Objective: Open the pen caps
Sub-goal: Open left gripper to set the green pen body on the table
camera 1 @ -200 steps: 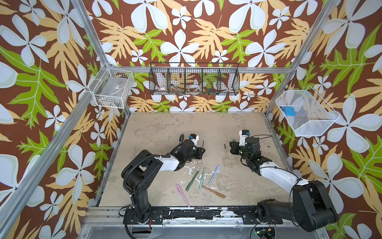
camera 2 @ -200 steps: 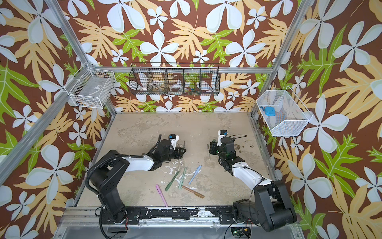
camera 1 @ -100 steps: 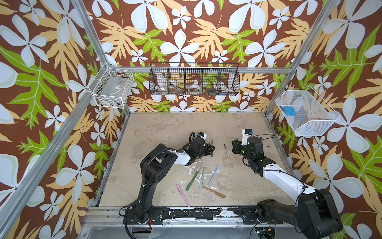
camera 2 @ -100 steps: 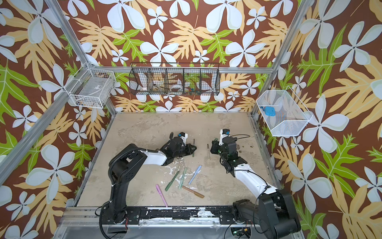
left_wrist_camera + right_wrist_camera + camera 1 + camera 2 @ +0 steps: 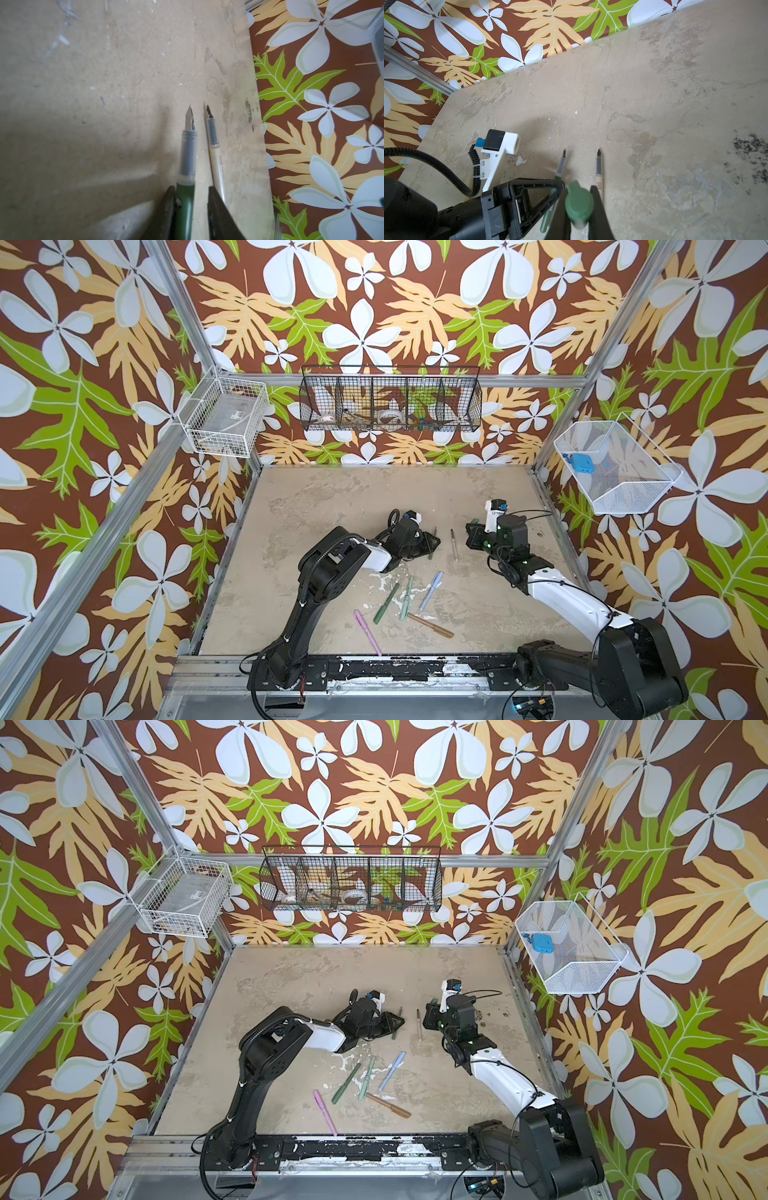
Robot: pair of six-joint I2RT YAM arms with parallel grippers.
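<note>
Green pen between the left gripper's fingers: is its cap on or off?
Off. The green pen shows its bare metal nib in the left wrist view, and the right gripper holds a green cap apart from it.

This is a robotics lab test cell rather than a lived-in room. A worn, scratched beige tabletop (image 5: pixel 374 497) is boxed in by silver aluminium frame posts (image 5: pixel 183 302) and brown wallpaper printed with white flowers and green leaves (image 5: pixel 374 323). A black-and-white robot arm on the left (image 5: pixel 328 572) and its twin on the right (image 5: pixel 561 597) are mounted on a scuffed black metal rail (image 5: pixel 374 670) along the near edge. A black wire compartment basket (image 5: pixel 415 367) hangs on the far wall, a white wire basket (image 5: pixel 218 443) on the left, and a white mesh basket (image 5: pixel 623 499) on the right.
</note>
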